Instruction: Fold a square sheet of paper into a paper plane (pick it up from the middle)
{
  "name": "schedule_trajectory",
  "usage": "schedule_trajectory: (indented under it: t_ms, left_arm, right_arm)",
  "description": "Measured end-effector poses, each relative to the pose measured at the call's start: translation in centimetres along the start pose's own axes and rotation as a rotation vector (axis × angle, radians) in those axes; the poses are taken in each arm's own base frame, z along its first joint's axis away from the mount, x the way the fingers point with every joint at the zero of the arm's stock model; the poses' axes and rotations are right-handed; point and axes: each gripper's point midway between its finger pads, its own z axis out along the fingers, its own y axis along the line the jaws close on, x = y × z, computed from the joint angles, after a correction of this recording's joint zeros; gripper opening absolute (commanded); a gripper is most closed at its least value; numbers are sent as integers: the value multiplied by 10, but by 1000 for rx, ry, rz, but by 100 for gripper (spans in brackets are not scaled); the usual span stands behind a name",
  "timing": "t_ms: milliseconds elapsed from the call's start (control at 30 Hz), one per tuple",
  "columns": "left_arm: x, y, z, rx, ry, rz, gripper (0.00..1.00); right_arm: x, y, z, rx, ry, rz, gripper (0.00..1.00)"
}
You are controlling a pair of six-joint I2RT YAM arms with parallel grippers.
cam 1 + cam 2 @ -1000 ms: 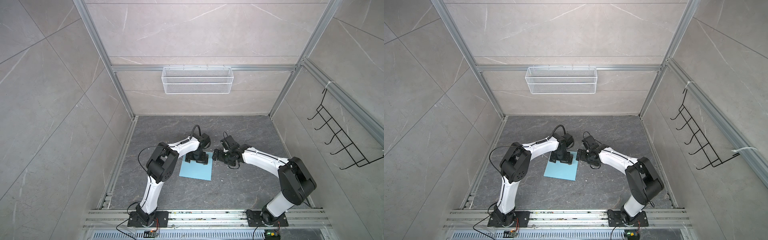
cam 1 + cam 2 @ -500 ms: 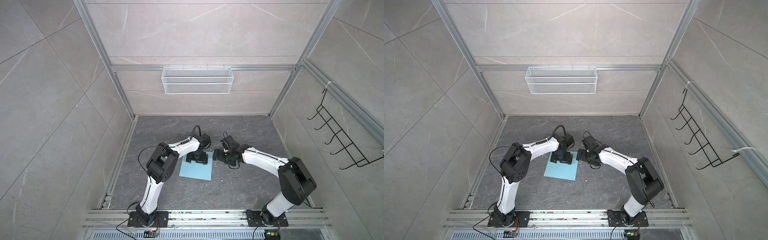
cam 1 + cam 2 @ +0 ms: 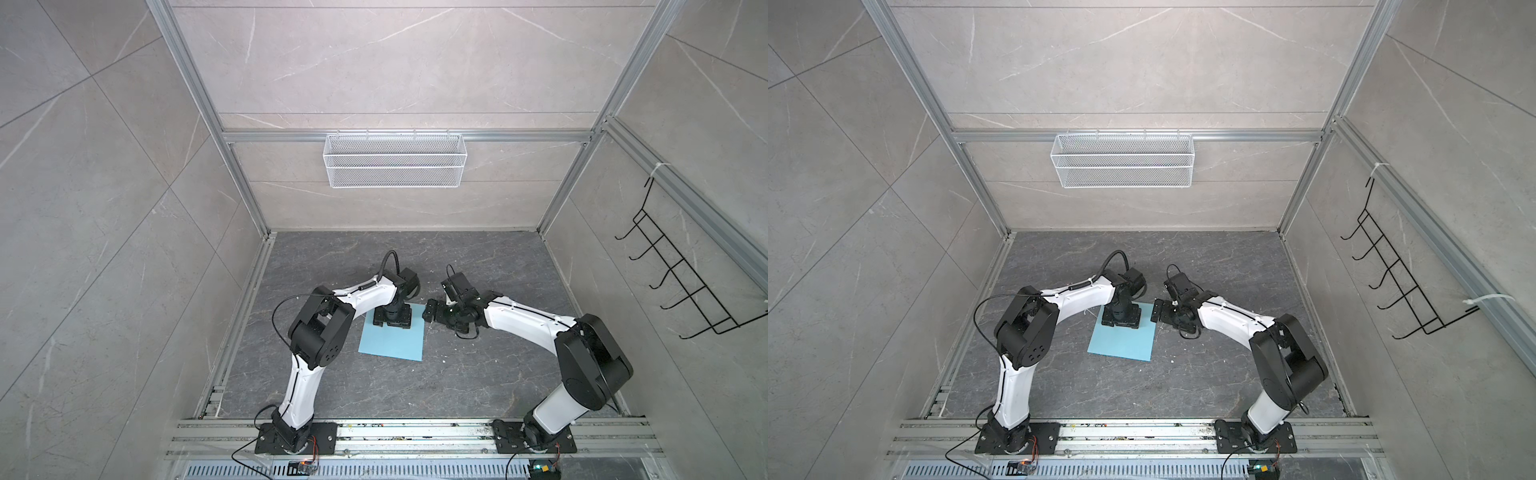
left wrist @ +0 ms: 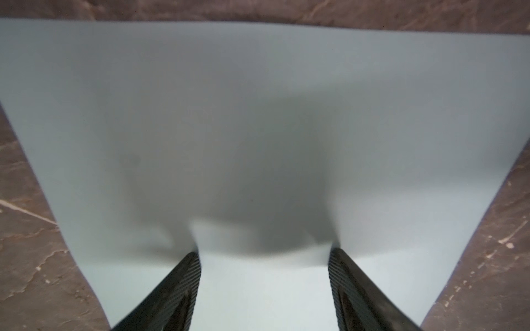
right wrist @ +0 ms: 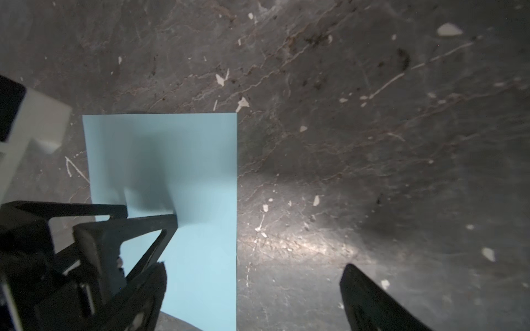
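Left gripper (image 4: 263, 252): jaws apart, both tips pressed on the square sheet of paper (image 4: 258, 86), which lies flat between them. Right gripper (image 5: 255, 269): jaws wide apart at the sheet's edge, holding nothing. Count: one sheet, lying on the grey floor (image 3: 478, 374); two grippers.
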Motion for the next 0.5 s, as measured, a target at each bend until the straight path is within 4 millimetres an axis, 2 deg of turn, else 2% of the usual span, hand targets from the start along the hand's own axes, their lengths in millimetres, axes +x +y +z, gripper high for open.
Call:
schedule_trajectory:
  t_ms: [167, 300, 400, 500]
  left_arm:
    - [0, 1, -1, 25, -16, -2, 72]
    - [-1, 2, -3, 70, -19, -13, 71]
    - [-1, 3, -4, 100, -14, -24, 69]
    - [-2, 3, -4, 118, -7, -30, 69]
  right_arm:
    - [2, 19, 4, -103, 28, -2, 73]
    - [8, 25, 15, -140, 69, 6, 57]
    - [16, 24, 26, -143, 110, 9, 48]
    - [25, 22, 36, -134, 152, 14, 46]
